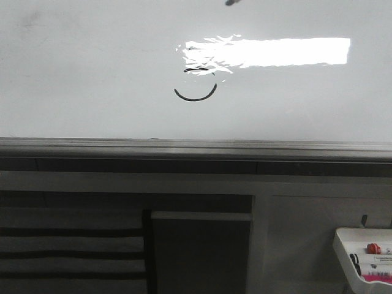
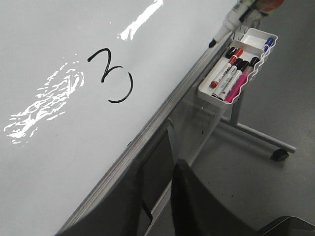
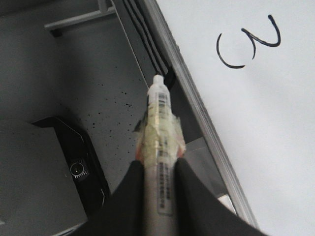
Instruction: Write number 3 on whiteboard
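The whiteboard [image 1: 92, 73] fills the upper front view, glossy white with a bright glare and a grey rim. The number 3 [image 1: 196, 99] is on it in thin black strokes, standing upright just below the glare. It also shows in the left wrist view [image 2: 118, 102] and the right wrist view [image 3: 230, 66]. My right gripper [image 3: 158, 164] is shut on a white marker [image 3: 160, 113] wrapped in tape. The marker's tip is off the board, above its rim. My left gripper [image 2: 158, 161] is empty, fingers slightly apart, below the board's rim. Neither gripper shows in the front view.
A small white tray [image 1: 343, 242] of several markers hangs under the board's right end, also in the left wrist view [image 2: 206, 93]. The stand's foot with a caster [image 2: 280, 155] is on the floor. A black box [image 3: 78, 169] sits below.
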